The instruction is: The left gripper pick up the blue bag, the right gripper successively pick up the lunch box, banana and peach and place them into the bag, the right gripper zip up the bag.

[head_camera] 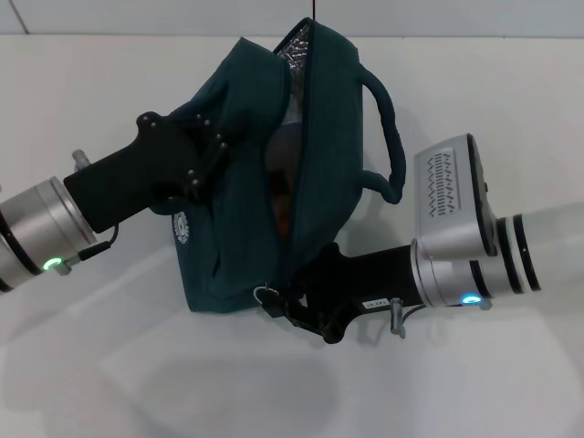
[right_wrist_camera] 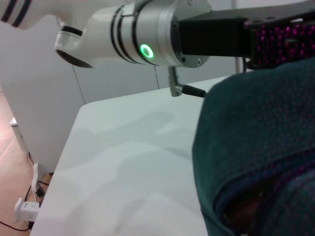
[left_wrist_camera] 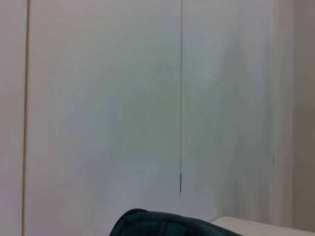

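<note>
Bag (head_camera: pixel 233 182): resting on worktop (head_camera: pixel 109 365), zip partly open.
Left claw (head_camera: pixel 208 151): clamped on bag's left wall.
Right claw (head_camera: pixel 294 306): closed at zip's near end.

bag (head_camera: pixel 233 182): dark teal, silver lining | table (head_camera: pixel 474 383): white | fingers (head_camera: pixel 205 151): black

a lab: bare white table (right_wrist_camera: pixel 128 162), plain wall panels (left_wrist_camera: pixel 98 98).

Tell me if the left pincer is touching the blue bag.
Touching. The head view shows the left pincer pressed onto the blue bag, gripping its side fabric with no gap.
</note>
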`<state>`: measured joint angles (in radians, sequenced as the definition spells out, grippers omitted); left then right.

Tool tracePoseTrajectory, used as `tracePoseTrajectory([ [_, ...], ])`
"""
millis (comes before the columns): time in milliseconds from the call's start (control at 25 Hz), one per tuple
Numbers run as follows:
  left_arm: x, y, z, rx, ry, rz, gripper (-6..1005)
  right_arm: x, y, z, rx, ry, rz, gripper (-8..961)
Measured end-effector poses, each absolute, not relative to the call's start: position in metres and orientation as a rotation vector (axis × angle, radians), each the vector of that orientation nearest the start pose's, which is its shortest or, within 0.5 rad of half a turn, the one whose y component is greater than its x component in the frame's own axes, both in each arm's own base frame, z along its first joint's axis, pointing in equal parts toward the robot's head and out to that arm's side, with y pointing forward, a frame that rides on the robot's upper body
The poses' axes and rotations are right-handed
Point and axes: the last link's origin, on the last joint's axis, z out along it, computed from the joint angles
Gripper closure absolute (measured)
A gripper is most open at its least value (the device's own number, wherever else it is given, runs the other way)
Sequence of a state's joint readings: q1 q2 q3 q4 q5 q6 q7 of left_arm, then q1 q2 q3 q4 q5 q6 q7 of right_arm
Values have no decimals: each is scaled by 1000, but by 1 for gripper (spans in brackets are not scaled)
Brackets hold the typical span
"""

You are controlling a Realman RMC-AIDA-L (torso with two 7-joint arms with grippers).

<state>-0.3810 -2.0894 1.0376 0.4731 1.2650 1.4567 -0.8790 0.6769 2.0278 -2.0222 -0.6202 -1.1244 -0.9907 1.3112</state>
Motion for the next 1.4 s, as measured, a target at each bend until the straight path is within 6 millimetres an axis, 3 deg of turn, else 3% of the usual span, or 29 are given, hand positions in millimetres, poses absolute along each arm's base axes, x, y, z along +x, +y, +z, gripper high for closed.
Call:
tracePoseTrajectory([
  [400,-261,313,-14,-2303,-385,-1090,953,169,315,-130,-3041,181,541,923],
  [640,-264,307,-15,-2291,-408,-1117,805,167,310,-127,-3032,152,614,935],
  [1000,-278,295,6,-2086,-546,-1281,403,166,308,-127,-3030,144,633,935],
  [1280,-303,258,22,-1971,-569,-1313,127,159,316,-113,-2998,152,730,935],
  [1400,-316,236,23,-1936,-547,-1268,122,156,320,-104,-2982,154,783,935],
])
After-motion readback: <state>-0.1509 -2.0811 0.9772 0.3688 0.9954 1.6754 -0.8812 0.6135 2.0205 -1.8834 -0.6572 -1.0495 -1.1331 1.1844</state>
